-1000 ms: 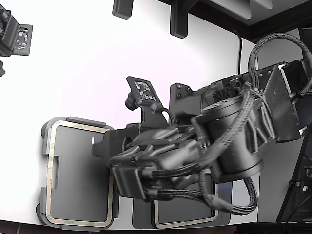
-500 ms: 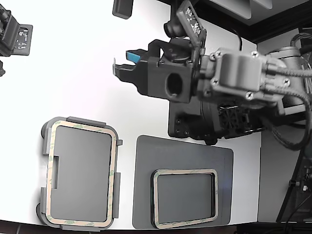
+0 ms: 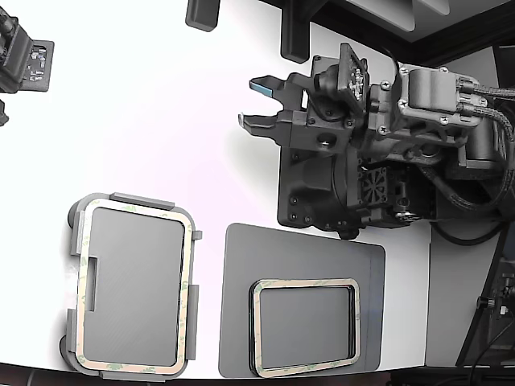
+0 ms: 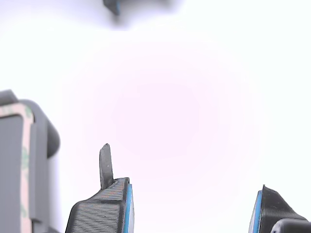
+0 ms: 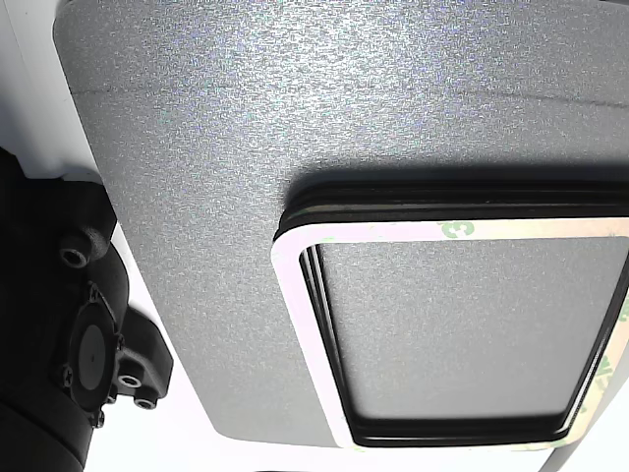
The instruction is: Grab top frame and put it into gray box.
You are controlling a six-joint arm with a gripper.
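Observation:
A light gray box point(image 3: 141, 199) sits at the exterior view's lower left, and a tan frame point(image 3: 189, 297) lies inside its rim. To its right a dark mat point(image 3: 241, 322) carries a stack of frames whose tan top frame point(image 3: 306, 283) shows again in the other view as the top frame point(image 5: 295, 324). My gripper point(image 3: 248, 102) hangs open and empty above the bare white table, well away from both. Its blue-padded fingers point(image 4: 104, 208) frame white table in the wrist view, where the gripper point(image 4: 189, 208) has a corner of the gray box point(image 4: 41, 141) off to one side.
The black arm base point(image 3: 338, 193) stands just behind the mat. A second black device point(image 3: 24, 60) sits at the exterior view's upper left, and dark brackets point(image 3: 294, 36) stand along the back. The table's front edge runs just below the box and mat.
Earlier the arm was stretched low over the box and mat. It has lifted and pulled back toward the exterior view's right, gripper open and empty. The frame stays in the box.

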